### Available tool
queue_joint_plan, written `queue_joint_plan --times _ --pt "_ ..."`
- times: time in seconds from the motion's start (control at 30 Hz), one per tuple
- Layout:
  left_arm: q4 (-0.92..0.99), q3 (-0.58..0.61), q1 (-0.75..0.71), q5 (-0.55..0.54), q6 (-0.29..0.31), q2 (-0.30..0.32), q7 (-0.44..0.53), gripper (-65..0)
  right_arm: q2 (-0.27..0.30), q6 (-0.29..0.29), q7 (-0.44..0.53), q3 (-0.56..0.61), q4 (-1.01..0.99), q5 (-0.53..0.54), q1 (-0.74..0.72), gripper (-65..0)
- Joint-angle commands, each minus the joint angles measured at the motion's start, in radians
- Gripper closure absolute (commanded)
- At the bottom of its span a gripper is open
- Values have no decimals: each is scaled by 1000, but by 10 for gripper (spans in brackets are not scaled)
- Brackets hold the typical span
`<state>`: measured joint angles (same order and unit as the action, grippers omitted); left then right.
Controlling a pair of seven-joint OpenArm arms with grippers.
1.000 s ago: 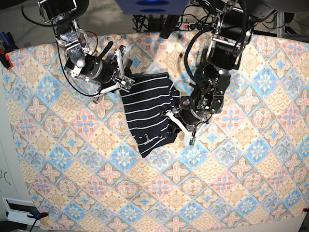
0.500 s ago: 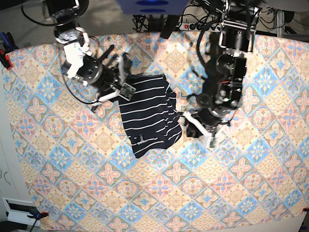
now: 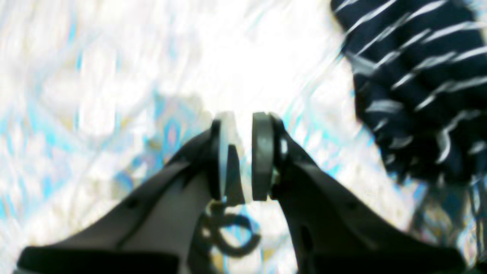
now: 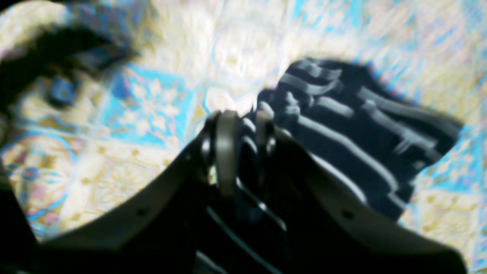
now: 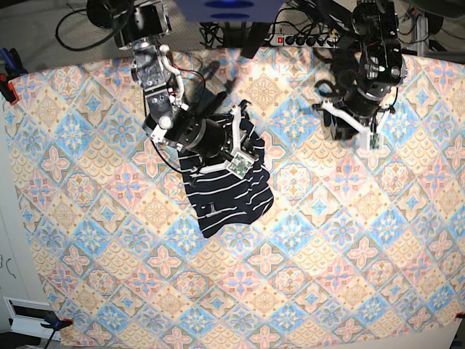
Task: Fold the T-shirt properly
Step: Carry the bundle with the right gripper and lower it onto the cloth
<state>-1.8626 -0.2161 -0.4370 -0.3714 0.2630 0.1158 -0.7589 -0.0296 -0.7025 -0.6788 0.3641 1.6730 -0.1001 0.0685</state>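
On the patterned surface lies my folded T-shirt; my right end effector hangs above it, my left end effector well aside, both narrowly parted, pinching nothing.

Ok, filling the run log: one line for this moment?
left gripper: empty, clear of T-shirt | right gripper: over T-shirt, grip unclear | T-shirt: partly folded, on tablecloth

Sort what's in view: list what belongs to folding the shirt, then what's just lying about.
Part of the job:
- T-shirt, dark with white stripes, folded small on the tablecloth
- right claw, over the shirt's top edge
- left claw, away from the shirt, nothing between its jaws

Lying about:
- white box-like item beyond the left edge
- clamp at the cloth's corner
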Motion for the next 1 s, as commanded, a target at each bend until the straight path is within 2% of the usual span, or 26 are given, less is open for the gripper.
queue_joint_plan --times 0.0,0.1,0.2,0.3,0.43,0.67,0.87,0.97 --pt "-19 -12 -9 -11 8 -6 26 -100 -13 4 28 -3 -6 18 -26 -68" --pt "-21 -29 -50 -13 8 -18 26 -100 -20 4 34 -1 -109 18 -52 -20" --pt "-21 -33 -72 -36 8 -18 26 -100 -31 4 35 -6 -185 18 -65 -18" --pt "-21 -47 -84 -110 8 -17 26 -100 -34 4 46 -6 -247 18 -65 -18" --pt "-21 -49 -84 -165 8 -12 26 -100 -34 4 150 -7 -368 18 -71 -18" --pt "-25 -49 -82 -173 8 -12 -24 -100 -30 4 294 -14 -635 18 -180 -18" --pt "-64 -49 -84 -171 8 -12 -29 -100 -25 4 345 -178 -749 12 -247 -18" --pt "-67 -49 -84 -171 8 -12 -29 -100 13 4 356 -211 -785 12 -287 -18"
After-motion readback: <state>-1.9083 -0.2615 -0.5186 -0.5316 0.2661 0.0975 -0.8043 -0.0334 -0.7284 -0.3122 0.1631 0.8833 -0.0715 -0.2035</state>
